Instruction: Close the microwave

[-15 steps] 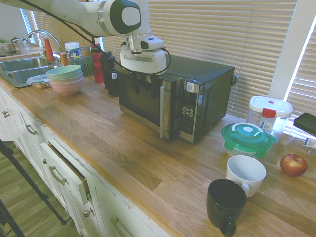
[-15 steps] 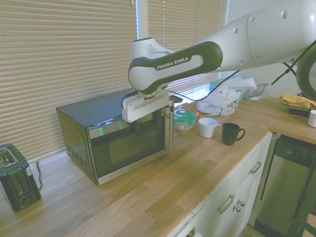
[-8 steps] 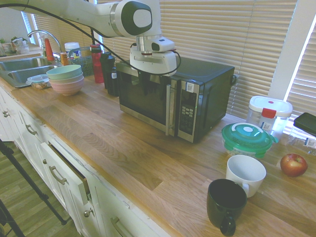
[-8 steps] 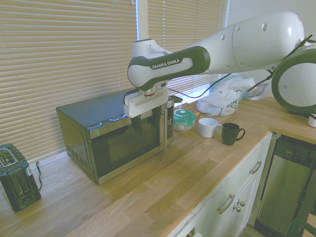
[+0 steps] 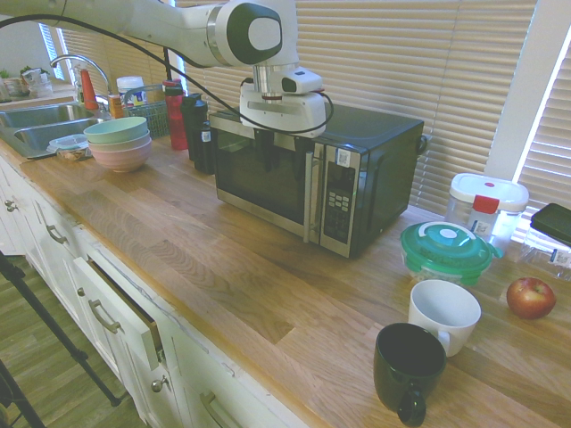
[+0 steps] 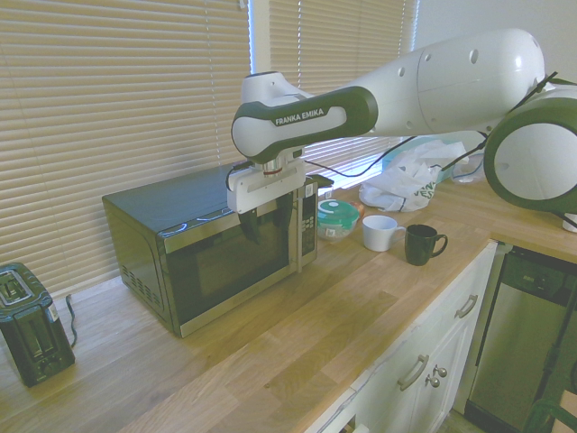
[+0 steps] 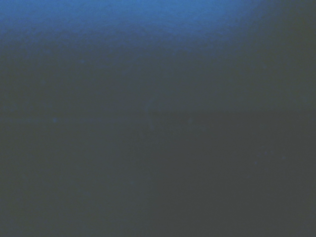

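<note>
Second exterior view: microwave [image 6: 230, 257] door flush; gripper [image 6: 268, 219] against glass, finger spread unclear

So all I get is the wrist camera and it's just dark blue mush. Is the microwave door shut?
Observer: It looks shut. In the first exterior view the microwave has its door flush with the button panel, with no gap showing.
Operator: Where's the robot's hand then?
Observer: The gripper hangs right in front of the dark glass door, near its top edge. I can't tell from either outside view whether it touches the glass.
Operator: Is there stuff near it that could get knocked?
Observer: Nothing close to the door. A green-lidded container, a white mug and a black mug sit further along the counter, past the button-panel side.
</note>
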Available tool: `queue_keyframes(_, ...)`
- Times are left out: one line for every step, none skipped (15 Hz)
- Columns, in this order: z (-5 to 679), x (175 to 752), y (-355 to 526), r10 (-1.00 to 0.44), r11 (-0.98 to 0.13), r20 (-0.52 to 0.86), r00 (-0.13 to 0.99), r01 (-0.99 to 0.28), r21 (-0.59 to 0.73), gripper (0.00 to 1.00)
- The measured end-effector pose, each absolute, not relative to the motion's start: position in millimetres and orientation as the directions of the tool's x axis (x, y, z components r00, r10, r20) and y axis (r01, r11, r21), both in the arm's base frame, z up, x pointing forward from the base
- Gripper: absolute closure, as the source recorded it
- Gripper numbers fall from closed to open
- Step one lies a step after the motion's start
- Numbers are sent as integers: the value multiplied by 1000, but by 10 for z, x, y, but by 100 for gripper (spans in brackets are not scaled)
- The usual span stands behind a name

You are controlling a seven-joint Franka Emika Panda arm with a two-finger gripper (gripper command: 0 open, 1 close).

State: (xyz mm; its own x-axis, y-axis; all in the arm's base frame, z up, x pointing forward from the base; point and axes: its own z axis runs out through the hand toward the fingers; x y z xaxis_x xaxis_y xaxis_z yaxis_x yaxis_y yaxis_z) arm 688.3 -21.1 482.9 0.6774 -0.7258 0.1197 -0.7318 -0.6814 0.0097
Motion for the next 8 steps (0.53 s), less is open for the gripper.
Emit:
queue_keyframes(4828, 6878, -201, -724, -683, 123, 679, -730, 9, 0)
queue_keyframes(4823, 6872, -192, -722, -685, 126, 680, -729, 6, 0)
queue_keyframes(4827, 6858, -167, -720, -688, 130, 682, -726, 1, 0)
queue_keyframes(4817, 6844, -118, -714, -694, 135, 687, -720, -4, 0)
queue_keyframes(4813, 6819, -57, -706, -702, 142, 694, -712, -10, 0)
queue_keyframes(4794, 6772, 18, -697, -711, 147, 702, -703, -15, 0)
queue_keyframes(4753, 6719, 74, -690, -718, 151, 708, -696, -15, 0)
queue_keyframes(4732, 6644, 124, -683, -724, 154, 714, -690, -15, 0)
